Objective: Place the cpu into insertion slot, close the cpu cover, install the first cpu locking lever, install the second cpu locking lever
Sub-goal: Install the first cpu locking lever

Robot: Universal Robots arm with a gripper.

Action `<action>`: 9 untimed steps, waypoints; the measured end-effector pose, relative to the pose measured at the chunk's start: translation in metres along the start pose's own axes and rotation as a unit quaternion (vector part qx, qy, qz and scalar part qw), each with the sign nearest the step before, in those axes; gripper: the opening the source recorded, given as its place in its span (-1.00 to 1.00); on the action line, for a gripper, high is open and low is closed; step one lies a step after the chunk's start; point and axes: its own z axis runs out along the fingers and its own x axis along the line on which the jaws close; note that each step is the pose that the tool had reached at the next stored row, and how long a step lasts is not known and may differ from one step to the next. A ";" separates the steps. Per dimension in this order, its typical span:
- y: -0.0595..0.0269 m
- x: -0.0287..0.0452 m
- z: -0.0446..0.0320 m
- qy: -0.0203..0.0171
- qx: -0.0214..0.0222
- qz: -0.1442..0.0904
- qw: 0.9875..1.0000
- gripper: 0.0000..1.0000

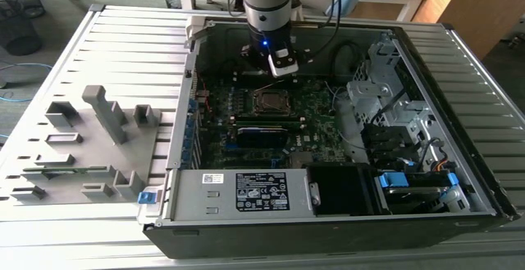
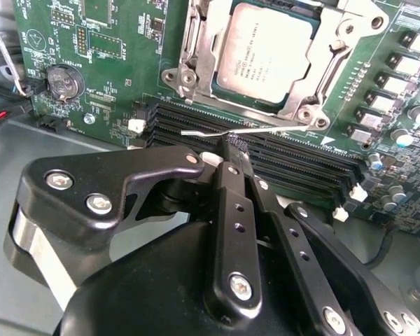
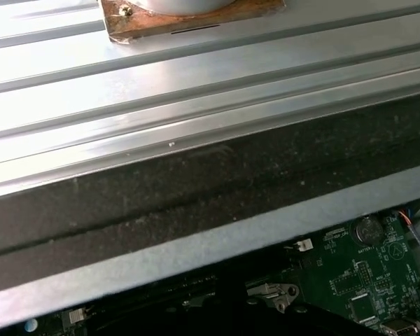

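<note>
Sitting flat in its socket, the cpu [image 2: 266, 52] has the cpu cover [image 2: 199, 49] folded down around it, which keeps it from lifting. The gripper [image 2: 231, 148] holds its fingers pressed together into one narrow tip just beside the thin wire lever [image 2: 280, 127], probably for pushing rather than pinching.

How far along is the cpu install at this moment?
The cpu is seated in the board and the cpu cover lies flat over its edges, so those two steps look done. The gripper is at a thin lever beside the cover, which juts over the memory slots, seemingly unlatched. Locking the levers looks not yet done.
</note>
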 end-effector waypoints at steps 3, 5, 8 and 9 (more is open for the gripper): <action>-0.0003 -0.0002 0.0022 0.000 0.000 0.000 1.000 -0.79; -0.0006 -0.0002 0.0037 0.000 0.000 0.000 1.000 -0.79; -0.0011 -0.0001 0.0061 0.000 0.000 0.000 1.000 -0.79; -0.0013 -0.0001 0.0068 0.000 0.000 0.000 1.000 -0.79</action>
